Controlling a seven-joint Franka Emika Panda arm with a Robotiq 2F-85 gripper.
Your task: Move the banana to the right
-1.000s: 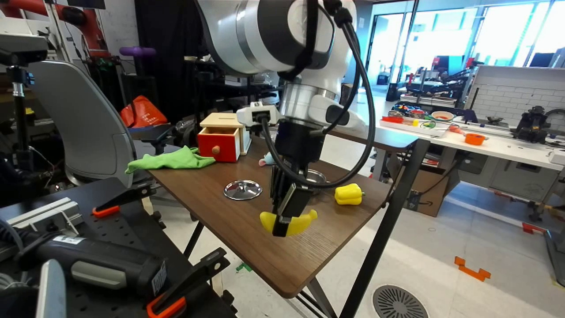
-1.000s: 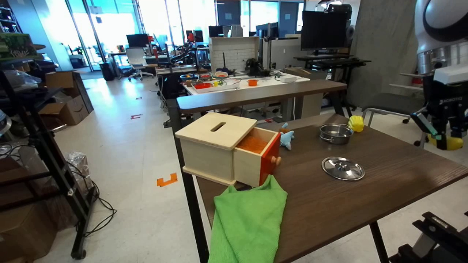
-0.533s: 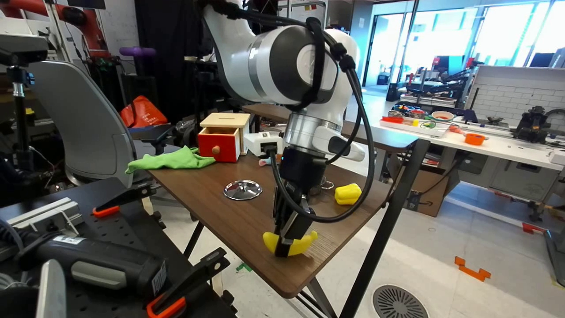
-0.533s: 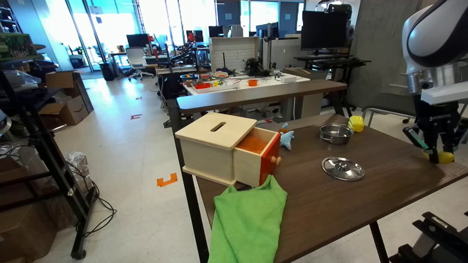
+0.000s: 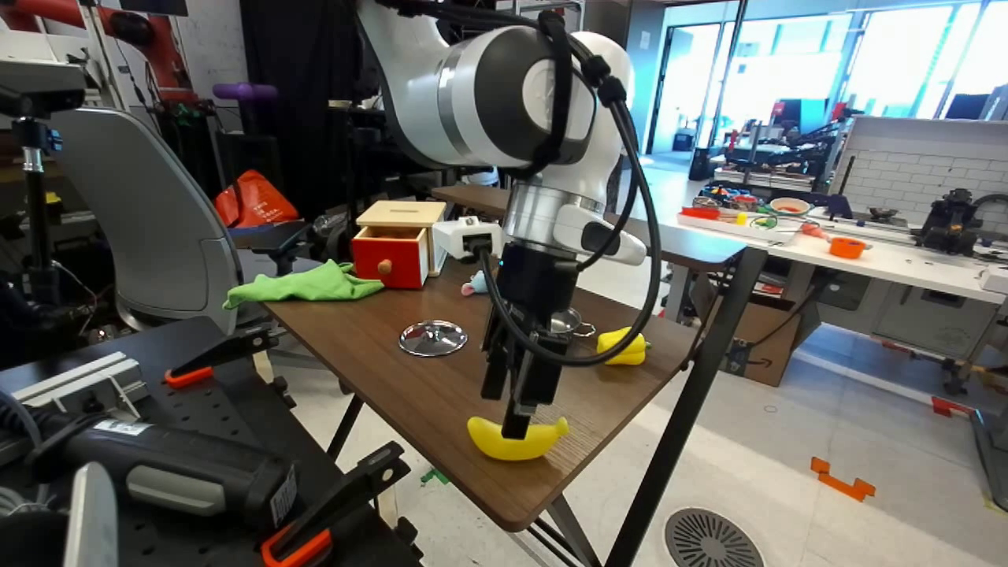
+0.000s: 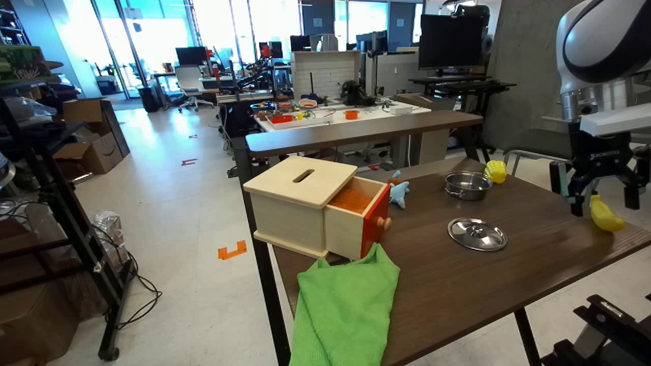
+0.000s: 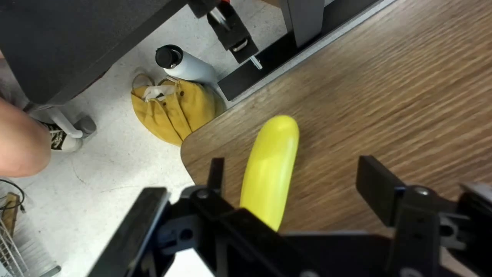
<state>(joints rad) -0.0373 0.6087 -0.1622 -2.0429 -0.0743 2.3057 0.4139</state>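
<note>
The yellow banana [image 5: 521, 450] lies on the brown tabletop close to its near corner in an exterior view. Just above it my gripper [image 6: 604, 204] stands open, its two fingers wide apart. In the wrist view the banana [image 7: 271, 165] runs lengthwise between the spread fingers, nearer the left one, and neither visibly grips it. Its lower end is hidden behind the gripper's linkage [image 7: 246, 238].
A lidless steel pot [image 6: 467, 189], its lid [image 6: 477, 235] and a yellow pepper [image 6: 495, 172] sit farther along the table. A wooden drawer box [image 6: 290, 218], a blue toy [image 6: 399, 194] and a green cloth [image 6: 348, 305] occupy the far end. The table edge [image 7: 192, 132] passes close by the banana.
The gripper carried the banana down onto the table, then opened and released it. Since half a second ago the arm has risen slightly, and the banana stays on the tabletop.
</note>
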